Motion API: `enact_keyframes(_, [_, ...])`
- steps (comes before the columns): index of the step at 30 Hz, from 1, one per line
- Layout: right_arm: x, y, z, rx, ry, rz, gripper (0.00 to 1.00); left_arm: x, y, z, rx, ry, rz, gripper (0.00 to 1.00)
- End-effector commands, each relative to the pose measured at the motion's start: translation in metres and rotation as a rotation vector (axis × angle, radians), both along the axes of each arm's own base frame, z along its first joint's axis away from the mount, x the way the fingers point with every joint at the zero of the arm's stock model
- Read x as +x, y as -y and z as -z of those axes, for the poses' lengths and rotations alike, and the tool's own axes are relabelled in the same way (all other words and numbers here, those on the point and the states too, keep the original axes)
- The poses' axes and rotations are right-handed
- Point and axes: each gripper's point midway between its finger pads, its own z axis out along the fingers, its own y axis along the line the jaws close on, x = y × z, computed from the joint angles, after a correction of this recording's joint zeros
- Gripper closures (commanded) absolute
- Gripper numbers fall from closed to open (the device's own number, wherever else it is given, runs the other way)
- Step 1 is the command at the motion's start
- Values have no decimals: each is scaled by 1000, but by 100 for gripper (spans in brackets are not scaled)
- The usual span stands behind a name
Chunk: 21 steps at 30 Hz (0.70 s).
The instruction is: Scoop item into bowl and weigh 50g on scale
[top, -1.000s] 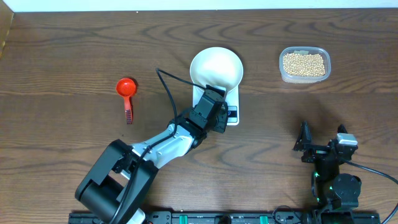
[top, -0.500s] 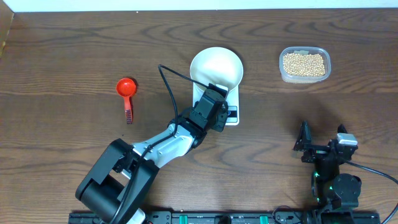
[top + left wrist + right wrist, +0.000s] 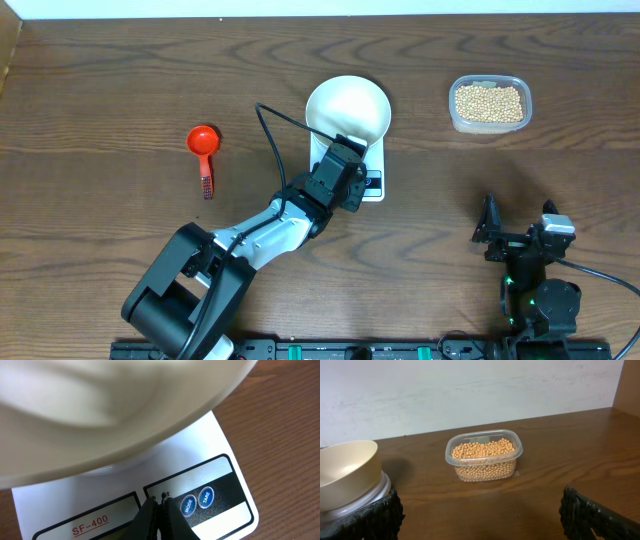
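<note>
White: one bowl (image 3: 345, 110), one scale (image 3: 377, 157) (one tub (image 3: 490, 129)).

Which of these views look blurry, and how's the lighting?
Left wrist: the bowl up close is out of focus, while the scale lettering is sharp. Right wrist: the tub is sharp, with a soft shadow beside it. Overhead: even light, all sharp.

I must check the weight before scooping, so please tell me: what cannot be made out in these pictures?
- Reading of the small white rectangular digital scale: cut off by the bottom edge in the left wrist view; too small overhead, partly under the left arm.
- Inside of the round white bowl: blurred in the left wrist view.
</note>
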Motion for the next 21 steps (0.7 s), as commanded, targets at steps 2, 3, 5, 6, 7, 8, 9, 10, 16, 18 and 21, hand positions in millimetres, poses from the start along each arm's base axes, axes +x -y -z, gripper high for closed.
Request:
enact_keyframes(2, [0,-1,0,-8,3,-5,1,-1,-4,7,30,-9,-2,93])
enact_keyframes(3, [0,-1,0,-8,3,-5,1,-2,-4,8,31,-10,-2,93])
enact_keyframes(5, [0,-1,0,-8,3,-4,1,-2,-4,8,34,-14,-2,93])
enact_keyframes(6, [0,-1,0,-8,3,-4,1,-3,-5,9,35,-15,-2,93])
enact_keyframes(7, [0,-1,0,-8,3,-4,1,-3,-5,9,36,-17,-2,93])
enact_keyframes(8, [0,-1,0,-8,3,-4,1,-3,-5,9,37,-18,-1,93])
enact_keyframes(9, [0,-1,0,-8,3,-4,1,-4,-5,10,39,-21,-1,93])
enact_keyframes(10, [0,-1,0,-8,3,-5,1,-4,-6,10,40,-22,-1,93])
enact_keyframes(16, [0,-1,0,-8,3,-5,1,-5,-6,13,44,-29,-1,93])
enact_keyframes(18, [0,-1,0,-8,3,-4,1,-6,-7,17,50,-37,-1,93])
enact_keyframes(21, [0,-1,0,-8,2,-5,1,-5,-6,21,53,-41,-1,92])
